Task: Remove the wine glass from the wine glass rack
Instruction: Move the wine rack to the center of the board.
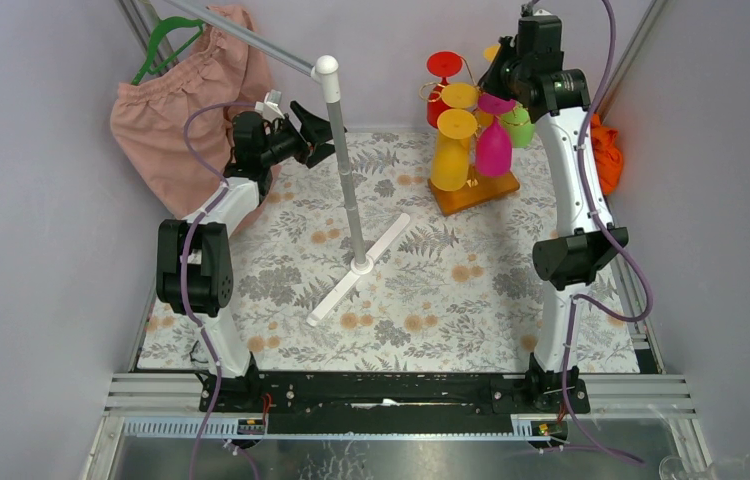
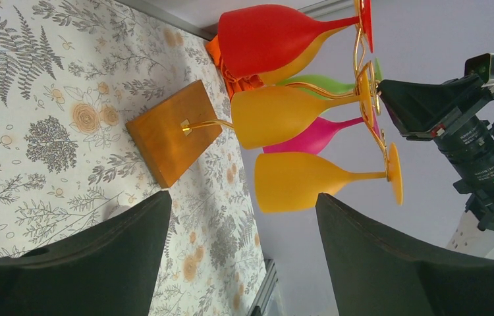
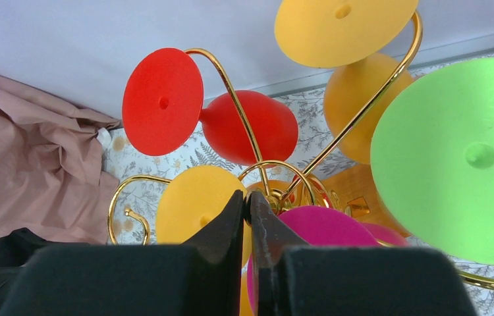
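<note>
gold wine glass rack (image 1: pixel 496 186): upright on its orange-brown wooden base on the table (image 1: pixel 431 290), close to the far edge, towards the far right corner; glasses hung bowl-down from the scroll arms.
right arm (image 1: pixel 576 180): up from the near right corner, elbow bent beside the right edge, forearm leaning up and inward over the rack, wrist tipped down.
right gripper (image 3: pixel 247 197): fingers pressed nearly together, only a thin slit between; tips closed on the gold ring at the top of the post, over the foot of the magenta glass (image 3: pixel 327 227).
left arm (image 1: pixel 196 265): up from the near left corner, stretched along the left edge towards the far left corner, wrist turned to the right.
left gripper (image 2: pixel 243 210): spread wide, holding nothing, raised off the table, pointed at the rack and well apart from it.
glasses: red glass (image 3: pixel 251 128) on the far side, green glass (image 3: pixel 458 158) on the right, yellow glasses (image 2: pixel 303 181) on the left and near sides.
room: rack base well apart from the near edge; pole stand (image 1: pixel 349 190) with white cross foot mid-table, between left gripper and rack; pink cloth (image 1: pixel 171 120) bunched at the far left corner; orange cloth (image 1: pixel 606 145) at the right edge.
hidden: top of the post covered by the right wrist in the top view; cannot tell whether the right fingertips touch the magenta foot; orange cloth partly behind the right arm.
</note>
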You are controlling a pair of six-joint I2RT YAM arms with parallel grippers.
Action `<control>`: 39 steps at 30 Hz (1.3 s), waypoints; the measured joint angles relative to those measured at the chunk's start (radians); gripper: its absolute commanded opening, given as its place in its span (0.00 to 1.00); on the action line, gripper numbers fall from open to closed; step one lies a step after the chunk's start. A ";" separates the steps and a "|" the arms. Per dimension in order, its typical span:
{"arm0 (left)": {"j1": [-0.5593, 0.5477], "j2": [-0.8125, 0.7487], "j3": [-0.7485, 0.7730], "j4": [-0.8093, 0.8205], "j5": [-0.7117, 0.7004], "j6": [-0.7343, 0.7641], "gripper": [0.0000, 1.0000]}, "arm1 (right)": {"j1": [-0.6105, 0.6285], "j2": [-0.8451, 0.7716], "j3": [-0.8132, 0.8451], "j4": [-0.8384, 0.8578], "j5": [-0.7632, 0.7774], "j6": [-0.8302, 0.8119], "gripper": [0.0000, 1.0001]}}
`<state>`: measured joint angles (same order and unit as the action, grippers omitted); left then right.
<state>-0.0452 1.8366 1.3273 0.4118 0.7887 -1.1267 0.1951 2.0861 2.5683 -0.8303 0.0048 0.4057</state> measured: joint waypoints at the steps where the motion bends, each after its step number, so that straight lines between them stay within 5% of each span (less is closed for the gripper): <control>1: 0.000 0.000 0.000 0.000 0.000 0.000 0.88 | 0.002 0.002 0.000 0.005 0.000 0.002 0.00; 39: -0.008 0.001 0.000 0.003 0.000 0.000 0.85 | 0.105 0.003 -0.063 0.085 -0.020 0.009 0.00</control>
<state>-0.0536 1.8378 1.3270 0.4149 0.7891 -1.1267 0.3000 2.0892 2.5057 -0.7448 -0.0151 0.4149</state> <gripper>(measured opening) 0.857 0.097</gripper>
